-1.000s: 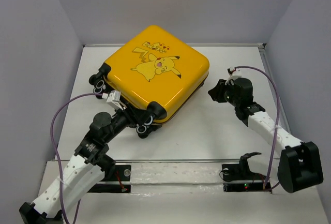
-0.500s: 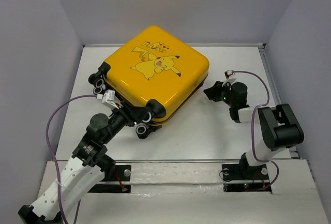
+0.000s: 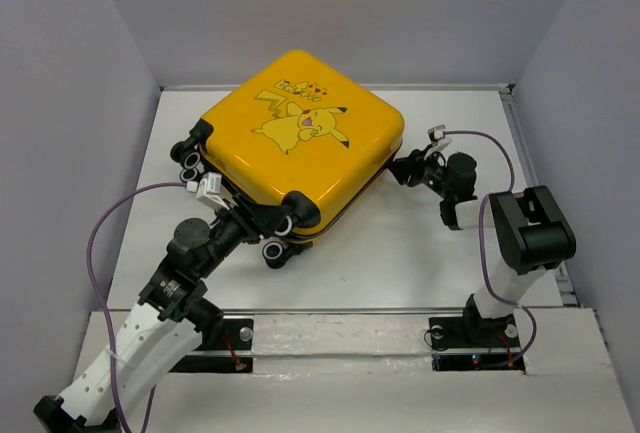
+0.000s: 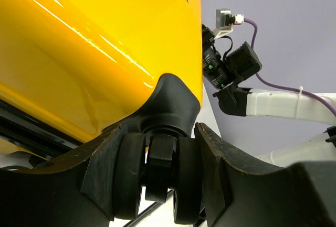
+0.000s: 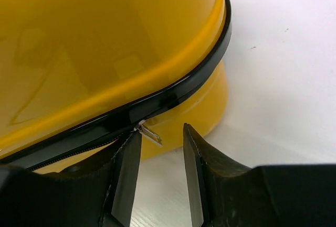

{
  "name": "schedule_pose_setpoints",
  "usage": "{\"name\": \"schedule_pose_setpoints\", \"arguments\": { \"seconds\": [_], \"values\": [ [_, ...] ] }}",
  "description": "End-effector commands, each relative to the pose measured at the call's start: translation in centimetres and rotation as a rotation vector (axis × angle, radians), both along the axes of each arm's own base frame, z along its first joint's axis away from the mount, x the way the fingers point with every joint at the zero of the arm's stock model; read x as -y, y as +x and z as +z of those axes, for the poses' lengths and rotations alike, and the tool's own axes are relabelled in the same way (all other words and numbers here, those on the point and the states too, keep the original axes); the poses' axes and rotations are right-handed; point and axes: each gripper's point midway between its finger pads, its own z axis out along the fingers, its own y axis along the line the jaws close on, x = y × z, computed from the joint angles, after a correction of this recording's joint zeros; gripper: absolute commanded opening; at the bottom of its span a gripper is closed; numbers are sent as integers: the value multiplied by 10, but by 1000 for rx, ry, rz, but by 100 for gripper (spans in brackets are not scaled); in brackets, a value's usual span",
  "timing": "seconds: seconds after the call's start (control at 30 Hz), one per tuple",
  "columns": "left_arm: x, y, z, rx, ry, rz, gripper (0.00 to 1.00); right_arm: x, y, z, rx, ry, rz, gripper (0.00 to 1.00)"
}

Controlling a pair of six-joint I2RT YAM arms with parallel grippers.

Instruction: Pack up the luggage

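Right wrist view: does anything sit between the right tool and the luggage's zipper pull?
Nothing visible does. The zipper pull on the luggage sits at the mouth of the open right tool, close to one finger.

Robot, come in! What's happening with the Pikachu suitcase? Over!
Left fingers clamped on wheel. Right fingers open around zipper pull. Luggage lid down. Nothing in the way.

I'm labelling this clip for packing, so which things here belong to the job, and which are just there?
Job: luggage; its zipper pull by the open right claw; its caster wheel in the left claw.
Just there: table; purple cables.
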Motion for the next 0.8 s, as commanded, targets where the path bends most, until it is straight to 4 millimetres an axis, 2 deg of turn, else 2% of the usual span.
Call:
{"name": "schedule_pose_setpoints", "arguments": {
  "seconds": [0.0, 0.13, 0.27, 0.3, 0.4, 0.47, 0.5, 0.57, 0.6, 0.73, 0.77],
  "values": [
    [-6, 1, 54, 123, -92, 35, 6, -8, 13, 35, 160, 18, 55, 43],
    [-4, 1, 52, 115, -92, 29, 6, -10, 13, 43, 192, 41, 63, 35],
    [-3, 2, 49, 107, -93, 27, 6, -12, 10, 51, 203, 89, 65, 9],
    [-3, 3, 49, 106, -92, 27, 6, -12, 9, 55, 215, 101, 65, 7],
    [-1, 4, 50, 110, -104, 24, 6, -11, 2, 58, 202, 134, 62, 7],
    [3, 5, 54, 119, -122, 10, 6, -15, -12, 56, 181, 155, 54, 7],
    [6, 7, 54, 116, -127, 3, 6, -26, -29, 43, 143, 155, 70, 7],
    [12, 9, 61, 139, -156, -21, 6, -39, -48, 42, 134, 155, 62, 7],
    [16, 12, 61, 131, -161, -31, 6, -64, -75, 24, 75, 140, 114, 7],
    [30, 21, 74, 149, -180, -68, 6, -108, -122, 0, -5, 113, 136, 7],
    [36, 24, 75, 150, -178, -79, 6, -131, -152, -13, -51, 107, 174, 7]
  ]
}}
